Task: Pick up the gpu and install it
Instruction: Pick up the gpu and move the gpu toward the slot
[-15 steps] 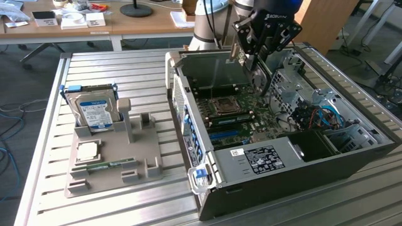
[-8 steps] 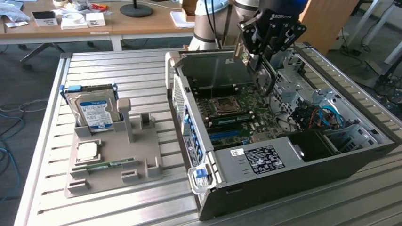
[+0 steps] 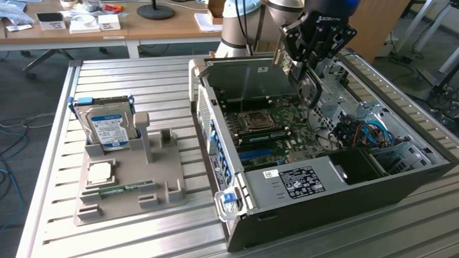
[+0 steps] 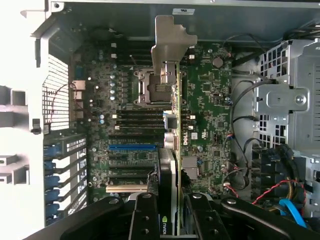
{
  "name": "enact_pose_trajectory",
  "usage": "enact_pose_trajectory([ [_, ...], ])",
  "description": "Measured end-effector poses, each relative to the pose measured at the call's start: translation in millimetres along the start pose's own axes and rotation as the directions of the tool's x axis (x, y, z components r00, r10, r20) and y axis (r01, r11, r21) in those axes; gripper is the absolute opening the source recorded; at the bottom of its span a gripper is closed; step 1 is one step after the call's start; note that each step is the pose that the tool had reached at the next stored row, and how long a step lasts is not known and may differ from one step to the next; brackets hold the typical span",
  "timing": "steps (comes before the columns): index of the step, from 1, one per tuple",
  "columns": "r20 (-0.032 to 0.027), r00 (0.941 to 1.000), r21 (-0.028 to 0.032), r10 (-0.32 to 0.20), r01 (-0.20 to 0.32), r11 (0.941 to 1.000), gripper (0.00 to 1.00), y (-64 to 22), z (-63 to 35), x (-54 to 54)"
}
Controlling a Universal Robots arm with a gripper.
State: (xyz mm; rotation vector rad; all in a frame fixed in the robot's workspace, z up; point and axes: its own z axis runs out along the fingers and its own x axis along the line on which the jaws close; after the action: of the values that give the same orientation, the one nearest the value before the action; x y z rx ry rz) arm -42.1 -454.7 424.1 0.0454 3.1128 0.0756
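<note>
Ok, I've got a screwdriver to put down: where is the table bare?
Bare slats lie behind the hard drive toward the far edge of the table, and in the narrow strip between the grey holder and the case. Inside the case is crowded: the gripper holds the gpu over the motherboard.

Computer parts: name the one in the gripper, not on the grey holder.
The gpu, clamped edge-on by the gripper over the motherboard; the hard drive, CPU and RAM stick rest on the holder.

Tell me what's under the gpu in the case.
The green motherboard lies under the gpu, with its CPU socket and blue slot showing beside it. The strip directly beneath the card is covered.
</note>
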Motion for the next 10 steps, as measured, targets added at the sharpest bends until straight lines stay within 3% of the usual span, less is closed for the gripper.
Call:
enact_pose_trajectory([
  [10,0.0000,1.0000,0.0000,0.000,0.000,1.0000,0.27,0.1,0.2,-4.2],
])
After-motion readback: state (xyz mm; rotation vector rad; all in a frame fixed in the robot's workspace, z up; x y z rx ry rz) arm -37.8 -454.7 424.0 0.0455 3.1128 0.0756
